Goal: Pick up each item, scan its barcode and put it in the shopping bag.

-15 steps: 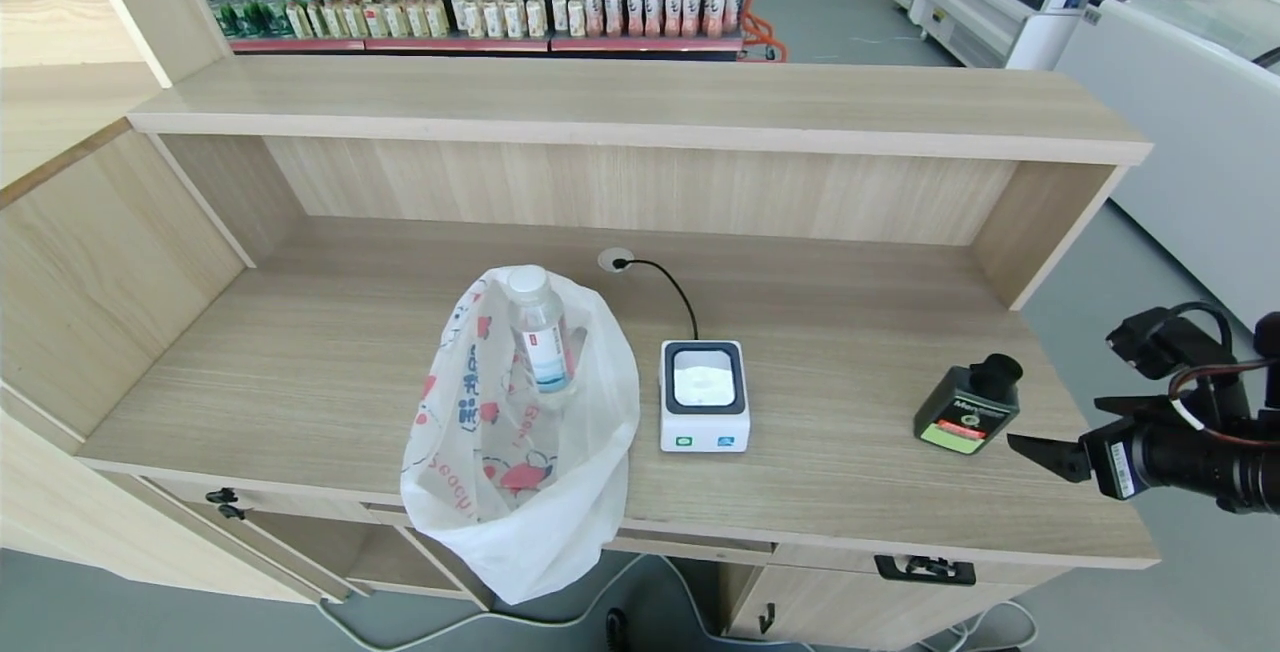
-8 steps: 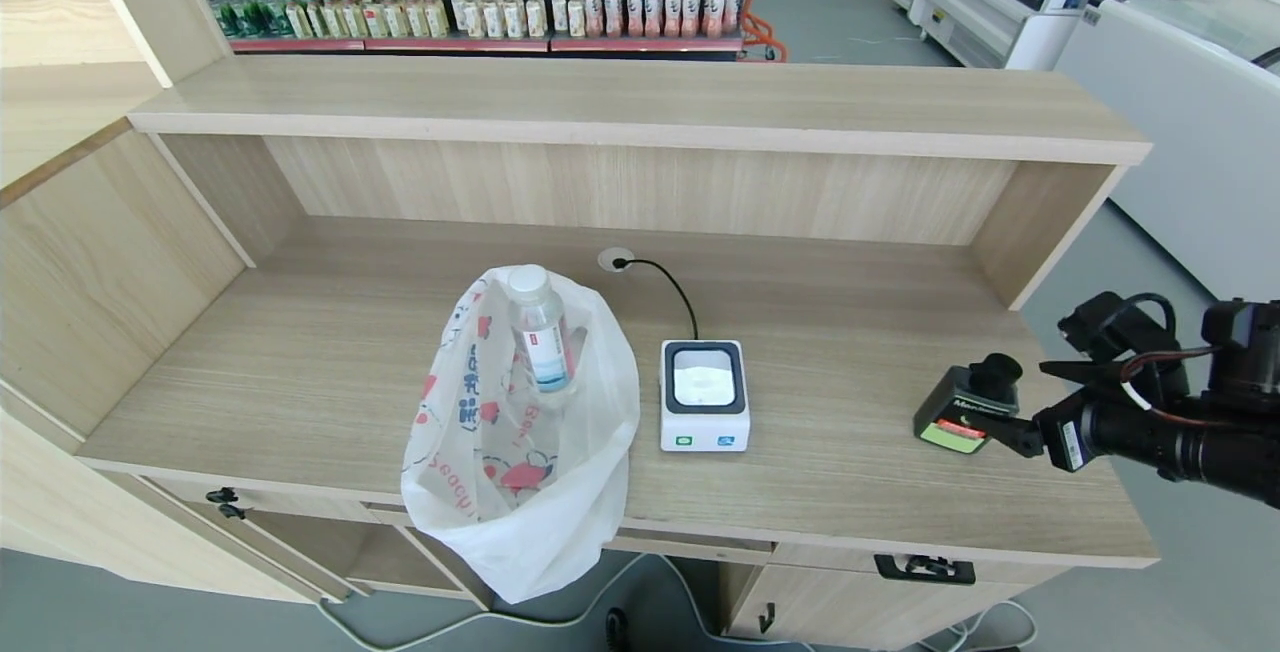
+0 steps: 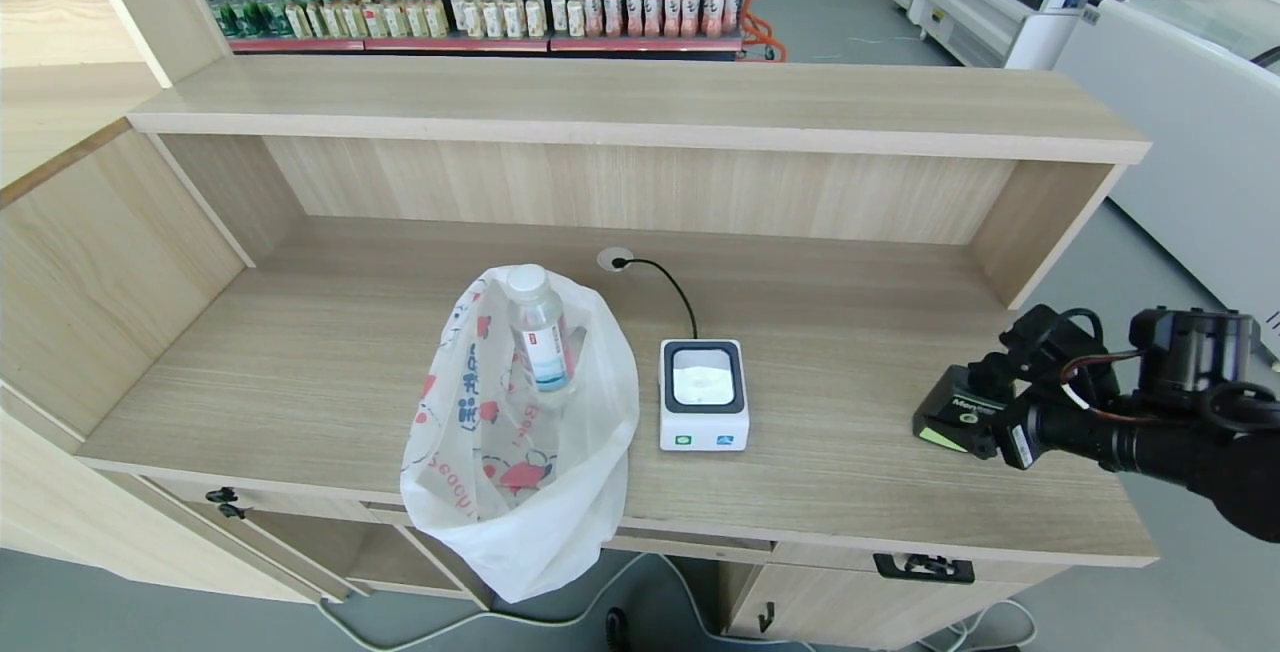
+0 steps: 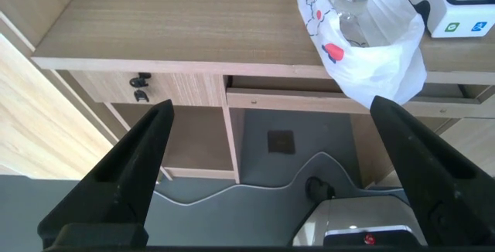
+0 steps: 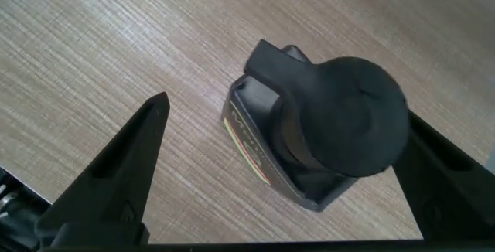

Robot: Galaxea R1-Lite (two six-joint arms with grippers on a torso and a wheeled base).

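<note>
Wood-grain counter (image 3: 850, 332) up front: the white shopping bag (image 3: 500, 472) drooped over its near edge with a water bottle (image 3: 538, 332) standing inside, and the scanner (image 3: 704, 394) was just beside it. Towards the right end sat the dark bottle (image 3: 955, 417). The head camera showed a right finger across the bottle's front. The wrist camera showed the right claw (image 5: 286, 113) spread wide, one finger either side of the black cap, neither touching. The left claw (image 4: 272, 103) gaped wide too, low before the counter's front.
</note>
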